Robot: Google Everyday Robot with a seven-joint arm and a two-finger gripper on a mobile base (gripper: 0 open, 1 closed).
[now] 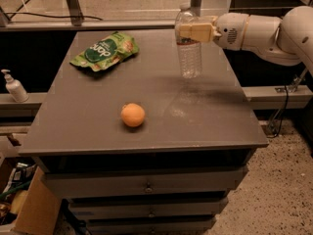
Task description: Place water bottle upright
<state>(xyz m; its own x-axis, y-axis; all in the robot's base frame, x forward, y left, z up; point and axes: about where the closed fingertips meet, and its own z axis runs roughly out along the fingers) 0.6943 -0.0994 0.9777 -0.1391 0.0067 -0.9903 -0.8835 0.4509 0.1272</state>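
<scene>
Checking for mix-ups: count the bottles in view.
2. The water bottle, in the gripper at the table's far right; a pump bottle on the left ledge. Others may be hidden.

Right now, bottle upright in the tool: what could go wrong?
1. The tool grips the water bottle high, near the cap; whether the base is seated is unclear, so release could topple it.
2. It stands toward the right side of the cabinet top; a fall could roll it off.

Unreadable white lettering on green bag (104, 51)

gripper (191, 32) covering water bottle (190, 58) shoulder, arm (274, 31) cut off at right
</scene>
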